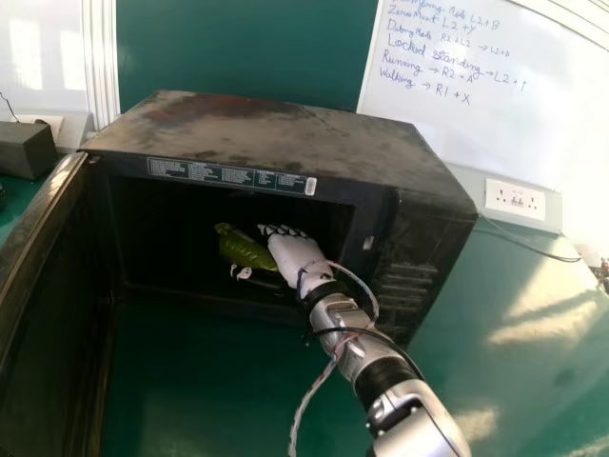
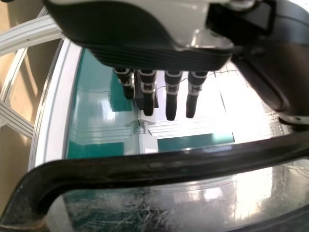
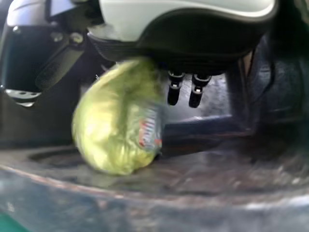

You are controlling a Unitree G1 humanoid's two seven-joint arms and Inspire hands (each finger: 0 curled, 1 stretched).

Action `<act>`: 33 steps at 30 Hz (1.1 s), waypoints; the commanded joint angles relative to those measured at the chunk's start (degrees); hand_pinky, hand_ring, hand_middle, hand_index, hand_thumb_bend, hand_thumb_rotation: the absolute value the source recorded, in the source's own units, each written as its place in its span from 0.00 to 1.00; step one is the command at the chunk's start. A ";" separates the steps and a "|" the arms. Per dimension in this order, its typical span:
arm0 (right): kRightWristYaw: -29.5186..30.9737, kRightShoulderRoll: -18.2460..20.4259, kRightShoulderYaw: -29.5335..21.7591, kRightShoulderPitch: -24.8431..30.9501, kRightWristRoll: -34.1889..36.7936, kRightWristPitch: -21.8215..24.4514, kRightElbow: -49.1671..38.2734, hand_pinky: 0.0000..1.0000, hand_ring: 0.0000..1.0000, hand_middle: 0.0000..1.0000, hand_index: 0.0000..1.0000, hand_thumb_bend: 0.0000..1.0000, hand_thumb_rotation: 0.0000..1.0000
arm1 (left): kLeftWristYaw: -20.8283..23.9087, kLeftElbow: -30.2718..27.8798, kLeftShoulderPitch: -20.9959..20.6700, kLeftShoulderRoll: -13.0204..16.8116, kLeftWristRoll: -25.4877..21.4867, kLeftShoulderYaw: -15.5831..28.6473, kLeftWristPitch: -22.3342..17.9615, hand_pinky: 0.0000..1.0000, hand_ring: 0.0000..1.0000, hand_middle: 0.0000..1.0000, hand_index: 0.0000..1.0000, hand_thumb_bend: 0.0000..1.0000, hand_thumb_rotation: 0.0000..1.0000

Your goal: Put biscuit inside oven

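In the head view my right hand [image 1: 297, 255] is inside the open black oven [image 1: 285, 143], with a green biscuit packet [image 1: 243, 249] lying at its thumb side. The right wrist view has the yellow-green packet [image 3: 116, 125] under the palm of my right hand [image 3: 193, 46], above the oven's front edge. Two fingers extend beside the packet; it covers the others. My left hand [image 2: 145, 36] has straight, empty fingers above the dark door handle [image 2: 145, 169] in the left wrist view.
The oven door [image 1: 43, 314] stands swung open at the left. A dark box [image 1: 27, 150] is on the green table [image 1: 514, 352] at the far left. Behind the oven are a whiteboard [image 1: 457, 133] and a wall socket [image 1: 515, 198].
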 commanded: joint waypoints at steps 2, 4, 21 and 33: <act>-1.98 -3.52 -1.09 3.61 1.17 -1.52 -2.38 1.00 1.00 1.00 1.00 0.90 0.95 | 0.19 0.69 -0.58 -0.47 -0.18 0.54 -0.64 0.93 0.92 0.93 0.92 0.83 0.98; -2.60 -4.51 -1.41 4.92 1.24 -2.60 -4.41 1.00 1.00 1.00 1.00 0.91 0.95 | 0.22 0.65 -0.60 -0.32 -0.32 0.52 -0.45 0.94 0.92 0.93 0.92 0.82 0.96; -2.28 -14.92 -5.66 21.95 0.82 -7.08 -31.07 1.00 1.00 1.00 1.00 0.90 0.93 | 0.17 0.52 -0.82 0.20 -1.05 0.44 0.11 0.91 0.90 0.91 0.90 0.82 0.93; 0.02 -20.37 -11.44 35.10 2.09 -11.93 -50.65 1.00 1.00 1.00 1.00 0.89 0.92 | -0.03 0.04 -0.84 0.44 -1.54 0.17 0.42 0.90 0.90 0.91 0.90 0.85 0.96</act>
